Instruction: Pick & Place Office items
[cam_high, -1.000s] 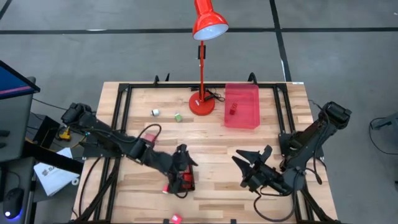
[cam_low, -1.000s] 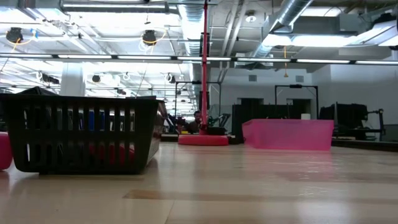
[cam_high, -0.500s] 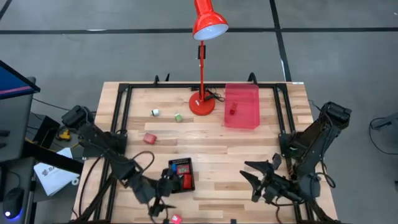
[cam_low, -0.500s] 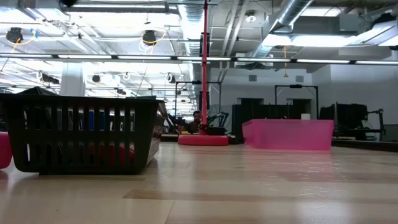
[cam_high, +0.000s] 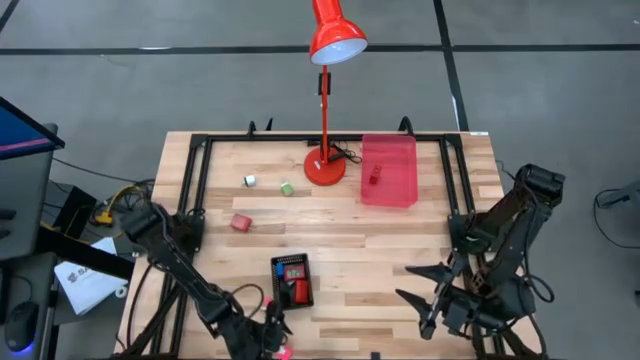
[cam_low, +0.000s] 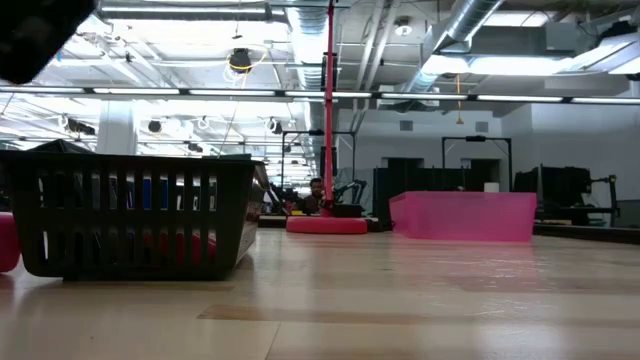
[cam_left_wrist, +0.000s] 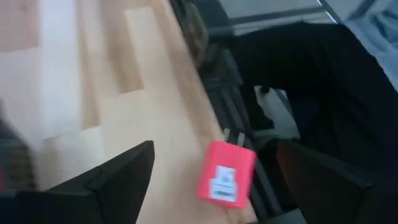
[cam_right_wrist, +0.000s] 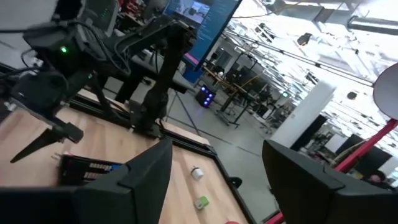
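Note:
A pink block with a white label (cam_left_wrist: 225, 174) lies flat on the wood at the table's near edge (cam_high: 283, 352). My left gripper (cam_left_wrist: 214, 149) slants down over it, open, one finger on either side and short of the block, touching nothing (cam_high: 272, 338). Other office items: a red block (cam_high: 240, 222), a white piece (cam_high: 249, 181) and a green piece (cam_high: 287, 188) lie on the far left half. The black tray (cam_high: 292, 280) holds red pieces. My right gripper (cam_high: 412, 290) hangs open and empty above the near right part (cam_right_wrist: 214, 180).
The red desk lamp's base (cam_high: 324, 165) stands at the far middle. Next to it is the translucent red tray (cam_high: 388, 170) with a red piece inside. A black frame rail (cam_high: 195, 170) runs round the table. The low view shows the black tray (cam_low: 130, 215) close at its left.
My left gripper has swung from over the black tray toward the table's near edge and sunk low, ending at the pink block. The tray and the red block that the arm covered now show. My right gripper has drawn back toward the near right corner and rolled.

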